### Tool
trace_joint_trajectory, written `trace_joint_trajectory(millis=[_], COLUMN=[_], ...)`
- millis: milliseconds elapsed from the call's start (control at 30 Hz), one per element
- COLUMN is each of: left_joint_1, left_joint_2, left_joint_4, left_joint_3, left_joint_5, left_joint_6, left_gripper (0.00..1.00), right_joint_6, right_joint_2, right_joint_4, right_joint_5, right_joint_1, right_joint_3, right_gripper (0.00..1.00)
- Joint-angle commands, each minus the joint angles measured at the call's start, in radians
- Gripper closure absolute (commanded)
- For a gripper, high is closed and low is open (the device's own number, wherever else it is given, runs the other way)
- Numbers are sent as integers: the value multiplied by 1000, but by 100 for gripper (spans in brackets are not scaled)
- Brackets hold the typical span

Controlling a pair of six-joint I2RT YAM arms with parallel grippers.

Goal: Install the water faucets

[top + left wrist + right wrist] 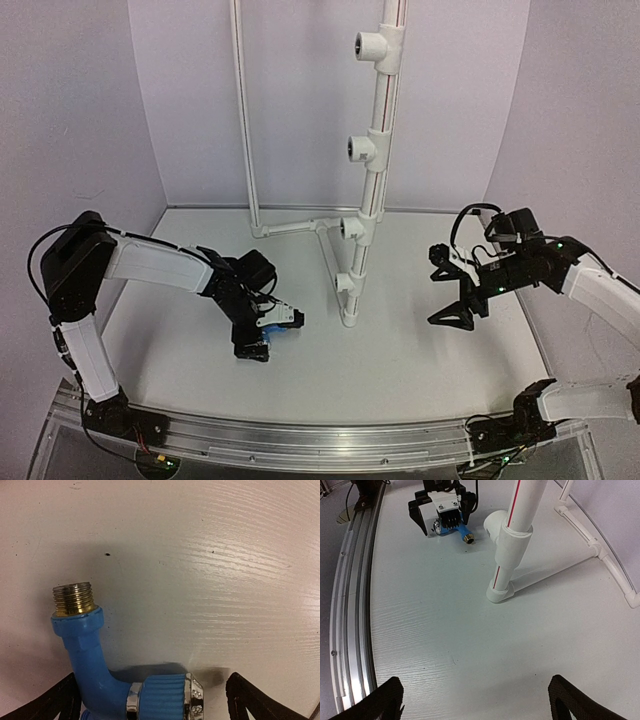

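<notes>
As the left gripper (155, 702) is spread wide, empty, astride the faucet (82, 630) — judged stiff, light — its elbow (100, 680) is best pinched.

The white table (420, 350) carries the blue faucet (95, 670) lying flat and, near it, the upright white pipe stand (372, 190).

Right gripper (477, 690): fingertips wide apart over the white table (445, 630). Ahead, an upright white pipe (517, 525) (red stripe down its length) with a tee fitting (492, 527). Beyond, the blue faucet (461, 531) lies between the left gripper (442, 517) fingers, brass thread toward the pipe.
</notes>
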Motion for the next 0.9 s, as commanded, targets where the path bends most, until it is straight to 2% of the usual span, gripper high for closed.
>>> trace_joint_trajectory(millis=[0, 133, 233, 333, 400, 600, 767, 867], left_joint_1=[18, 22, 21, 20, 19, 6, -42, -87], left_joint_2=[25, 18, -2, -13, -17, -97, -197, -254], left_joint_4=[31, 20, 5, -29, -64, -89, -117, -157], left_joint_3=[11, 19, 44, 81, 112, 143, 186, 215], left_joint_5=[10, 41, 85, 105, 126, 232, 373, 409], left_joint_6=[28, 10, -27, -80, -119, -237, -331, -367], left_gripper=[0, 3, 15, 31, 36, 40, 39, 40], right_joint_6=[-29, -45, -73, -138, -203, -352, -394, -403], right_joint_2=[8, 7, 21, 54, 74, 4, -57, -82], right_joint_4=[-18, -27, -47, -108, -172, -250, -224, -192], right_joint_5=[-21, -24, -28, -7, 38, 103, -24, -72], right_joint_1=[9, 9, 11, 12, 12, 12, 17, 36], right_joint_3=[46, 50, 57, 81, 107, 179, 215, 215], right_gripper=[2, 2, 2, 2, 2, 2, 3, 9])
